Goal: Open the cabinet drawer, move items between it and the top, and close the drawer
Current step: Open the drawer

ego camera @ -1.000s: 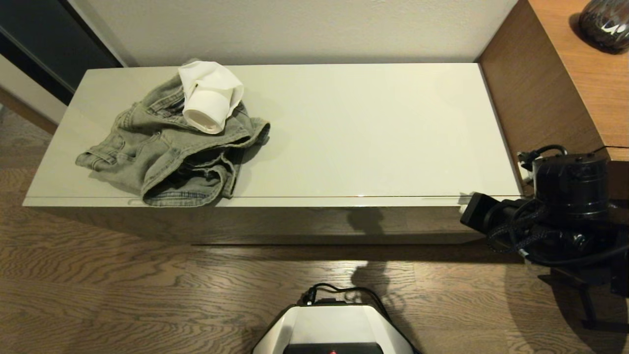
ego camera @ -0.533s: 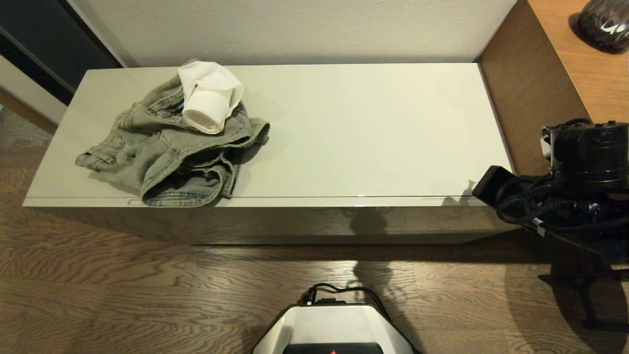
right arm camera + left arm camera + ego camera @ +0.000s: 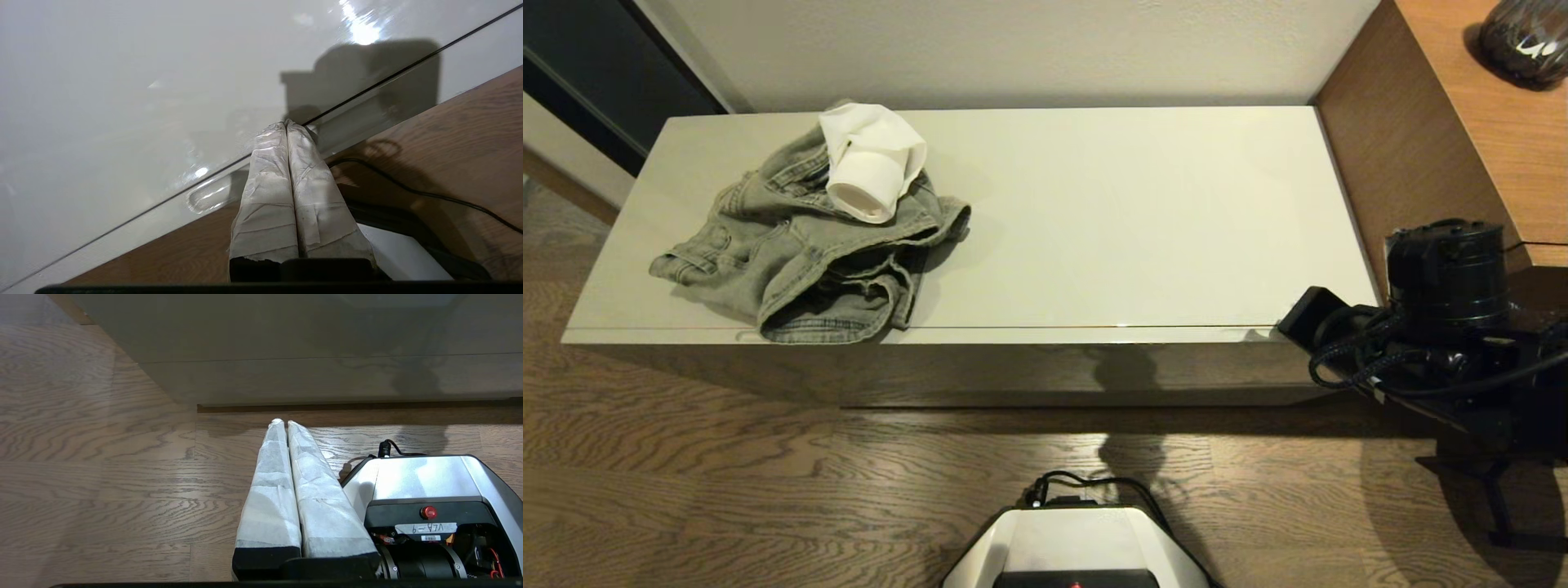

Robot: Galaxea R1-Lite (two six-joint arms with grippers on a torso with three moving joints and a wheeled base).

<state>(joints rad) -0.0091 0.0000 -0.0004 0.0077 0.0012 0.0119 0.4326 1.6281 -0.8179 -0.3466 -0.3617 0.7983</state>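
The denim garment [image 3: 792, 253] lies crumpled on the left part of the cream-white top [image 3: 1143, 212], with the white paper roll [image 3: 870, 167] resting on it. The drawer [image 3: 1013, 336] is pushed in; its edge strip [image 3: 155, 222] shows a slim slot [image 3: 206, 197]. My right arm [image 3: 1445, 278] hangs at the cabinet's front right corner. The right gripper [image 3: 286, 123] is shut and empty, its tips at the dark seam between top and drawer edge, beside that slot. My left gripper [image 3: 282, 422] is shut and empty, low over the floor beside my base.
The brown wood desk [image 3: 1486, 122] stands against the cabinet's right end, with a dark vase [image 3: 1523, 41] on it. My base [image 3: 1078, 547] sits on the wood floor in front. A black cable [image 3: 429, 195] runs along the floor under the right arm.
The right arm drew back to the right, away from the cabinet's front edge, then came back leftward to the front right corner. Garment, roll and drawer have not moved.
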